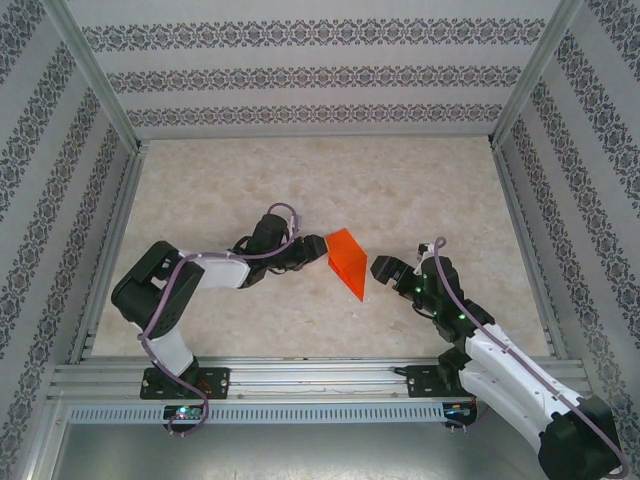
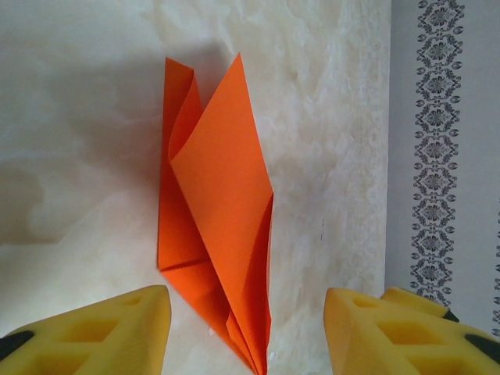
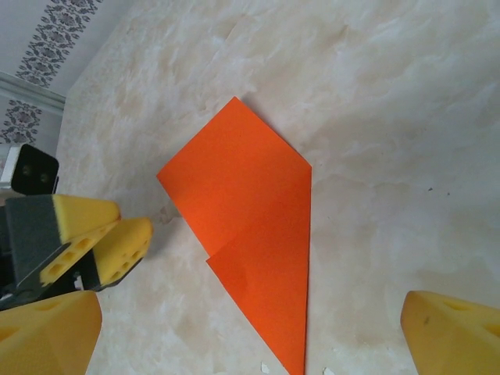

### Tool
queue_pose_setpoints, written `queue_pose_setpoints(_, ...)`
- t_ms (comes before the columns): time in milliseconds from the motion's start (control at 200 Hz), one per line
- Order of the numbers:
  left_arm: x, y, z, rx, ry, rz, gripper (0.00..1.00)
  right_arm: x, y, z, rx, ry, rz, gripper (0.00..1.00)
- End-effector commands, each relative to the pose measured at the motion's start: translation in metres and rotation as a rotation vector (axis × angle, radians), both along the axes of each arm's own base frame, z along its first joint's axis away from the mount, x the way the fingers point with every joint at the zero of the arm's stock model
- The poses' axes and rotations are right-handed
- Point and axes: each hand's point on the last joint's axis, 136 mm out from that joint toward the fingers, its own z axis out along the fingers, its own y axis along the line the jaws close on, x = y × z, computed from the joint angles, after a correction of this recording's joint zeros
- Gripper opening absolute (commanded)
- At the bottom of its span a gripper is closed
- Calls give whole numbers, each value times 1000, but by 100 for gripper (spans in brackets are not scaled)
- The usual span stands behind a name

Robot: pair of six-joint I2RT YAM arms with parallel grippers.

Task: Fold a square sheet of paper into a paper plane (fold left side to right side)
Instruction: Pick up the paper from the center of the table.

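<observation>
Half-folded paper plane (image 1: 345, 260): light, floppy, probably slippery. Pinch its layered crease near the tip. Left gripper (image 2: 246, 312) and right gripper (image 3: 250, 312) both gape, empty.

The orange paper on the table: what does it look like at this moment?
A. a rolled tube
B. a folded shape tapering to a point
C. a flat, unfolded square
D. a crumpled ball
B: the orange paper lies on the table as a creased shape narrowing to a point, its folded layers visible from the left wrist view.
</observation>
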Motion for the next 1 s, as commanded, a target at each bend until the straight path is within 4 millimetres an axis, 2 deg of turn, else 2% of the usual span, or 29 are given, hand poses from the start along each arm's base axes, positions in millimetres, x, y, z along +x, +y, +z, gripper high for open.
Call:
queue_pose_setpoints(0, 12, -13, 9, -43, -33, 5, 54, -1, -6, -1, -2, 3, -23, 98)
queue_pose_setpoints(345, 25, -28, -12, -44, -3, -5, 46, -4, -13, 1, 8, -8, -40, 98)
queue_pose_setpoints(545, 30, -33, -22, -26, -3, -21, 34, -4, -14, 0, 11, -5, -44, 98)
queue_pose_setpoints(630, 31, -33, -27, -8, -4, -28, 26, -4, -13, 0, 14, -3, -42, 98)
queue_pose_setpoints(784, 27, -34, -20, -11, -30, -57, 10, -5, -12, 0, 8, -4, -24, 98)
queue_pose_setpoints(994, 9, -22, 5, -52, -96, -136, 1, -7, 4, 7, -2, -13, 103, 98)
